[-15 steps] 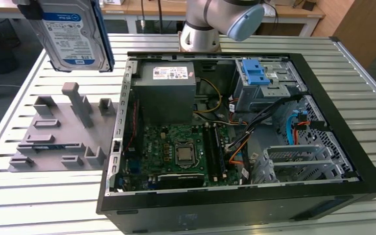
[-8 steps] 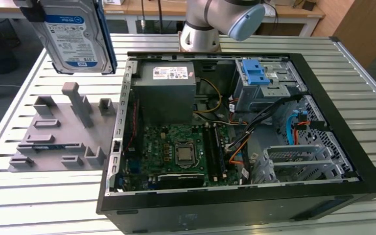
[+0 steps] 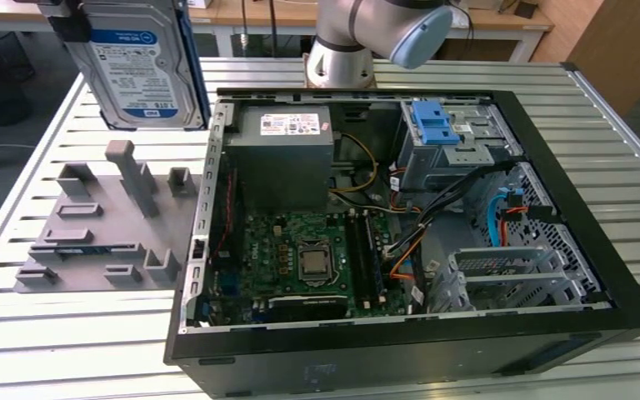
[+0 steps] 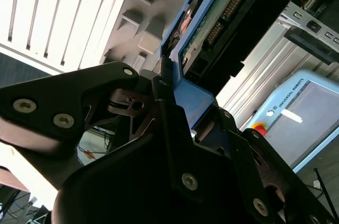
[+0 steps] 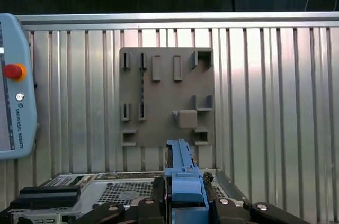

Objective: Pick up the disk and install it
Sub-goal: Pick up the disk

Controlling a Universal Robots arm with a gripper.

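**Silver drive up in the air, case lying open**

So I was standing by the slatted metal table (image 3: 76,350) and this is what I saw. The gripper (image 5: 185,205) was clamped tight on the disk (image 3: 142,67), squeezing its blue frame from both sides. In the second wrist view the drive's green circuit-board side faced the camera. The disk hung upright, label out, well clear of the table. It was above the grey fixture plate (image 3: 97,233) at the exterior view's left, and touched nothing but the fingers.

The big container was the black computer case (image 3: 409,358), lying on its side with the cover off, just beside the fixture plate. Inside it I counted:

- one grey power supply box (image 3: 281,158) with a white sticker
- one green motherboard (image 3: 287,250) with the bare processor in the middle
- one blue bracket (image 3: 437,125) sitting in the metal drive cage (image 3: 465,150)
- a tangle of black, orange and blue cables (image 3: 465,200) between the cage and the board

Outside the case I counted one fixture plate with a bunch of upright tabs, one disk and one arm (image 3: 376,33) behind the case. In the first wrist view one teach pendant (image 5: 13,102) with a red button lay on the table, near the plate.
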